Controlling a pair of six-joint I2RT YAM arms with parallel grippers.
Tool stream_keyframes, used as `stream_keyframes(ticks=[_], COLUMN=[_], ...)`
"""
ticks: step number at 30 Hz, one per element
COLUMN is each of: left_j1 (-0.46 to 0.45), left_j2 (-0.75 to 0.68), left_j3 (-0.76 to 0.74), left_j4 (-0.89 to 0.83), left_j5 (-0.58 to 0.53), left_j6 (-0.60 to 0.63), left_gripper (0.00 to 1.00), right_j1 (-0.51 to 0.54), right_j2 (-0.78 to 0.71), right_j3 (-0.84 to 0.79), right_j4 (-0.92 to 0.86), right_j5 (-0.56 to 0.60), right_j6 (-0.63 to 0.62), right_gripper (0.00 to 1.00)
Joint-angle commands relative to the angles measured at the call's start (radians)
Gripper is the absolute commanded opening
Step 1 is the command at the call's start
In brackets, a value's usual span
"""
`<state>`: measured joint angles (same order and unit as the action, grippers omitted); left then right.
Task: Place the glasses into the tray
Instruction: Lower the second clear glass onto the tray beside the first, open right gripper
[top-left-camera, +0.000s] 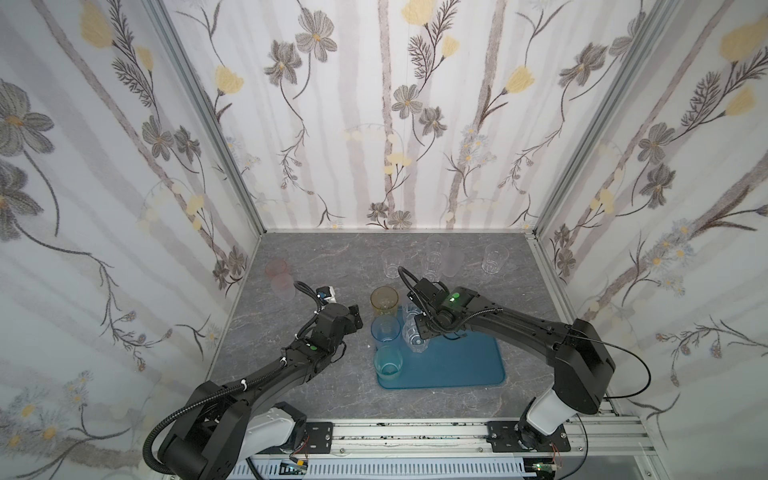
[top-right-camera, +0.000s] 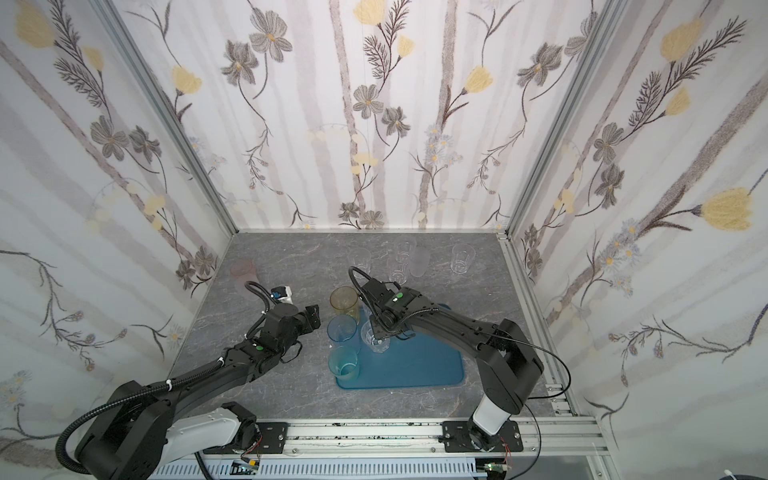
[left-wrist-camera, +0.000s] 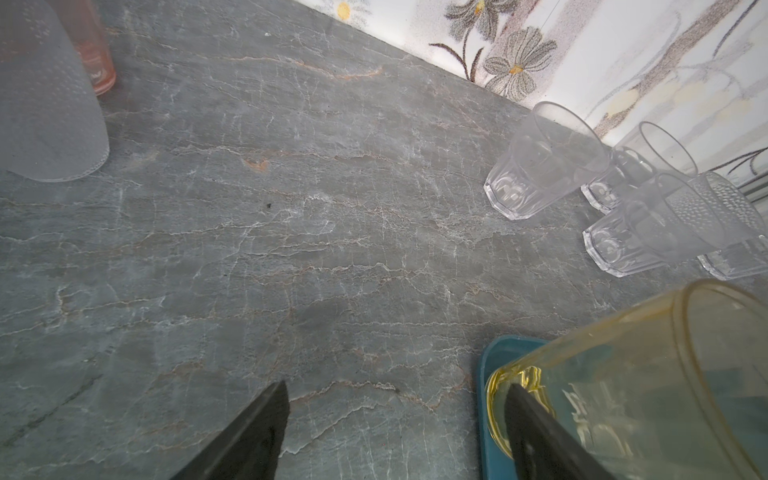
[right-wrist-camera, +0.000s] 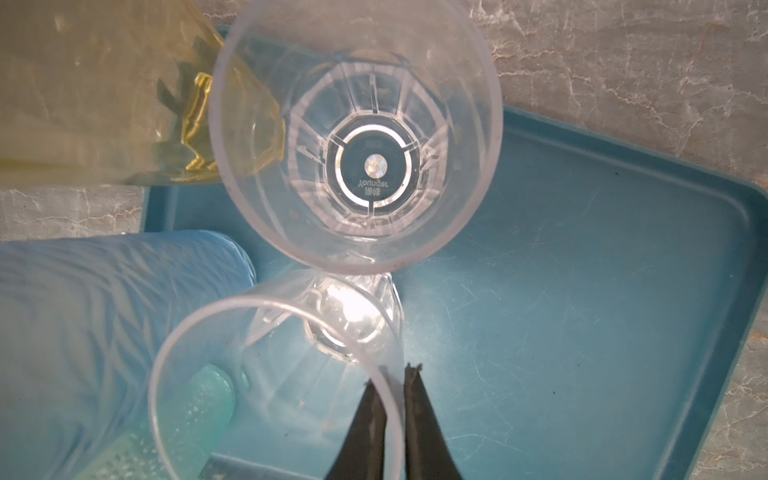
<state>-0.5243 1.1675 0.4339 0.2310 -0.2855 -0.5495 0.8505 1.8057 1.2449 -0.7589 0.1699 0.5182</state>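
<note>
Along the left edge of the teal-blue tray (top-left-camera: 465, 365) I see three tinted tumblers in a row. They are the amber tumbler (top-left-camera: 384, 301) on the far corner, the light blue tumbler (top-left-camera: 385, 328) with a leaf-like cut pattern, and the teal tumbler (top-left-camera: 388, 363) nearest me. Just beside them, inside the low rim, stand two clear faceted ones. My right gripper (right-wrist-camera: 392, 380) straddles the thin rim of the nearer clear tumbler (right-wrist-camera: 274, 374), one finger inside and one outside. The gap is narrow, but I cannot tell whether the pads press the wall. The second clear tumbler (right-wrist-camera: 357, 137) stands just beyond it and the light blue one crowds its other side, so that spot is hemmed in. My left gripper (left-wrist-camera: 397, 388) hangs with jaws spread wide and nothing between them, over bare grey veined tabletop (left-wrist-camera: 291, 228), close beside the amber tumbler. Off the tray, a pink tumbler (top-left-camera: 276, 268) and a frosted tumbler (top-left-camera: 284, 286) sit by the left wall. A cluster of clear tumblers (top-left-camera: 434, 257) and a dimpled frosted tumbler (top-left-camera: 453, 262) stand near the back wall.
</note>
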Motion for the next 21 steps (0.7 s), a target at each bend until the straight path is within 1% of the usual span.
stream_keyframes(ticks=[1,5,9,13,15,18,20,21], left_j1=[0.000,0.001,0.000,0.000,0.001,0.000,0.000,-0.001], left_j2=[-0.006,0.001,0.012,0.002,-0.002,-0.007,-0.017,-0.026], left_j3=[0.008,0.013,0.020,0.014,0.012,0.012,0.012,0.012], left_j4=[0.019,0.021,0.025,0.025,0.025,0.025,0.024,0.015], left_j5=[-0.013,-0.016,-0.006,-0.006,-0.013,-0.006,-0.008,-0.028], left_j6=[0.015,0.022,0.012,0.013,0.018,0.014,0.013,0.011], left_gripper=[0.84,0.85,0.85,0.85,0.85,0.85,0.85,0.84], right_j1=[0.000,-0.004,-0.004,-0.003,-0.006,-0.022,-0.075,-0.100], right_j2=[0.002,0.001,0.008,0.002,-0.010,-0.034,-0.063,-0.084], right_j3=[0.009,0.001,-0.010,-0.017,-0.011,0.014,0.031,0.036], right_j4=[0.009,0.013,0.034,0.037,0.030,0.005,-0.004,-0.001], right_j5=[0.002,-0.011,-0.047,-0.059,-0.053,-0.054,-0.064,-0.067], right_j6=[0.005,0.007,0.008,0.014,0.015,0.010,0.001,-0.004], right_gripper=[0.18,0.21,0.16,0.17,0.20,0.30,0.34,0.36])
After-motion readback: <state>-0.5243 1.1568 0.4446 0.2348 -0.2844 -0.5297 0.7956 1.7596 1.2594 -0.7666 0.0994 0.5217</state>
